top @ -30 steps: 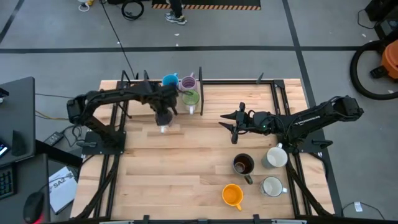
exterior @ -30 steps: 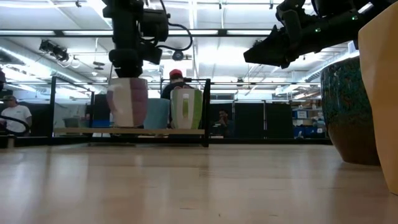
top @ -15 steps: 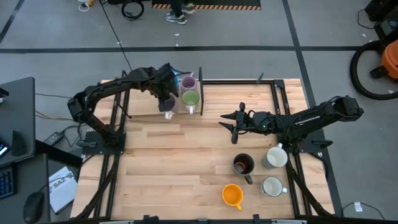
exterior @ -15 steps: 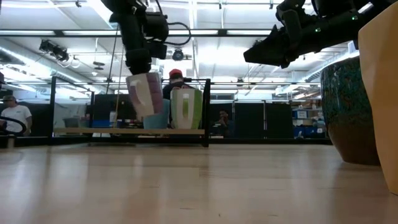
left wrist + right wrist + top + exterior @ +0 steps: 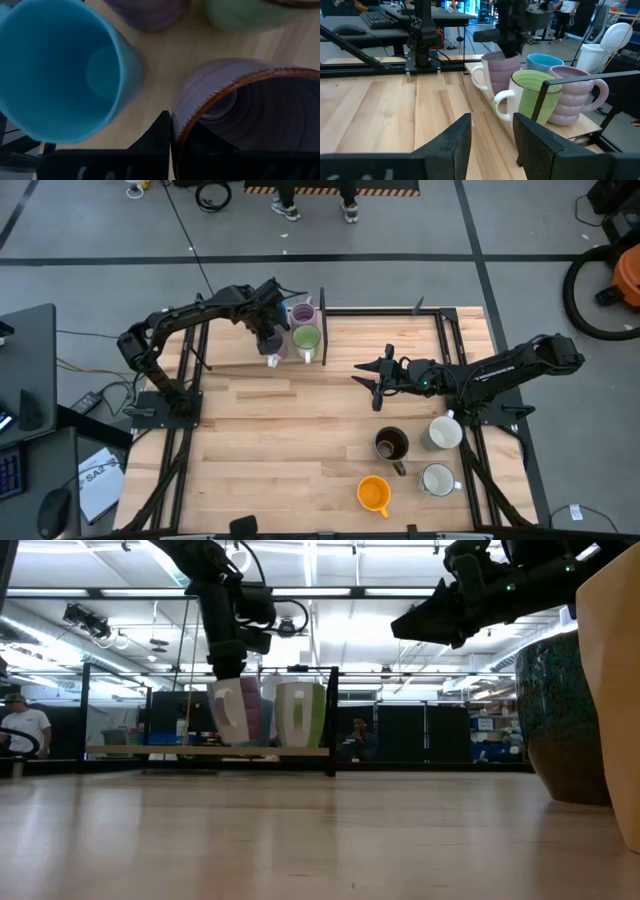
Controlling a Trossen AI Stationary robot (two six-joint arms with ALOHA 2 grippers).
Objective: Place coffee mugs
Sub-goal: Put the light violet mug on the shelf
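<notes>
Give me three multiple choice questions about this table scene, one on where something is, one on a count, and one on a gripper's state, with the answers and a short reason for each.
1. Where is the orange mug?
A. on the rack beside the green mug
B. at the table's near edge, by the dark brown mug
C. in the right gripper

2. How many white mugs stand on the table's right side?
A. one
B. two
C. four

3. What is the left gripper doing?
A. shut on the lilac mug's rim
B. open above the table's middle
C. shut on a white mug

Answers:
1 B, the high view shows it just below the dark brown mug.
2 B, two white mugs sit there.
3 A, the left wrist view shows a finger against the lilac mug rim.
</notes>
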